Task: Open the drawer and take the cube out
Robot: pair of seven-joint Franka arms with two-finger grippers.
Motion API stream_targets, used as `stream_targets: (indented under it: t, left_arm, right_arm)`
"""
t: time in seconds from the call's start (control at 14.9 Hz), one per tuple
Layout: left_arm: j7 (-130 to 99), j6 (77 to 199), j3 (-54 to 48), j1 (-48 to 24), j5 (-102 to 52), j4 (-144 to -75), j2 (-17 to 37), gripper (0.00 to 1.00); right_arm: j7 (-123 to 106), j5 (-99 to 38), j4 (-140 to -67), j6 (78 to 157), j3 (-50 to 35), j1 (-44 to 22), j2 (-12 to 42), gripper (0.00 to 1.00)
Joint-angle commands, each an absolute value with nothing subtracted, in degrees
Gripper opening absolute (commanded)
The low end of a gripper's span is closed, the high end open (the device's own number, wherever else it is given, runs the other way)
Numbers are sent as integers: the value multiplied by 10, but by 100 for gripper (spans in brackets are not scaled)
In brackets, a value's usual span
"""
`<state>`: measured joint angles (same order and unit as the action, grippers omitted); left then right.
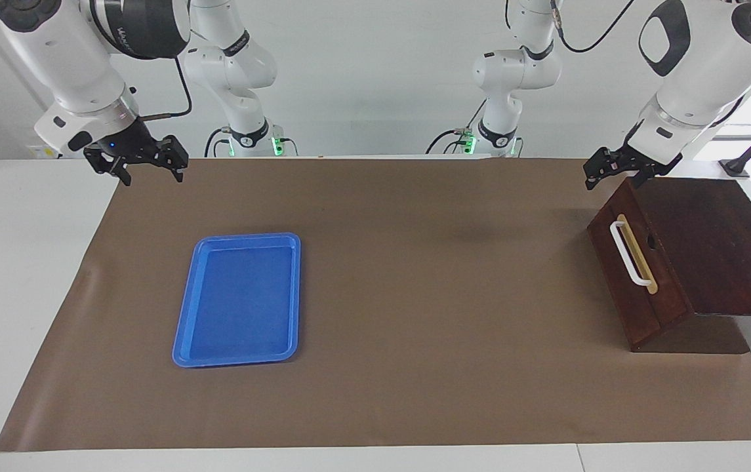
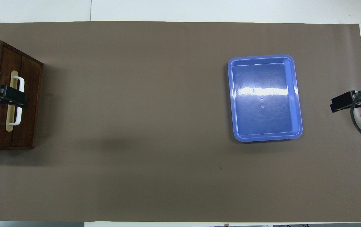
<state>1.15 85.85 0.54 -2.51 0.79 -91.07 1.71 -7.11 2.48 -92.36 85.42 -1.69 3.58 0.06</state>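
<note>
A dark wooden drawer [image 1: 637,275] sits shut in its cabinet [image 1: 723,249] at the left arm's end of the counter [image 1: 414,295], its white bar handle [image 1: 629,254] facing the middle. The yellow cube is not visible; it is presumably inside. The left gripper [image 1: 614,172] hovers over the cabinet's top edge above the handle, fingers fully spread, holding nothing. To open the drawer well, it should probably drop in front of the handle, close around the bar's middle, and pull straight out along the counter. The right gripper [image 1: 145,167] waits over the right arm's end, fingers spread and empty. A blue plastic tray [image 1: 185,328] lies well apart, and nothing blocks the drawer's path.
</note>
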Motion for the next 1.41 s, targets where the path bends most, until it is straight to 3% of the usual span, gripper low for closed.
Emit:
stream_targets:
  t: [0.0,0.27,0.47,0.74,1.34]
  left_arm:
    - [19,866,9,-27,2,-916,11,100]
    - [27,899,6,-35,24,-936,10,100]
    - [27,1006,4,-58,91,-1009,1,100]
    - [25,1120,4,-83,200,-1051,53,100]
    - [27,1280,6,-22,277,-1155,69,100]
  right_arm:
    - [-66,13,-932,855,-22,46,-6,100]
    - [-66,13,-932,855,-22,46,-7,100]
    - [-65,13,-933,855,-22,46,-7,100]
    - [-65,13,-933,854,-21,46,-7,100]
    - [-150,13,-944,853,-22,47,-15,100]
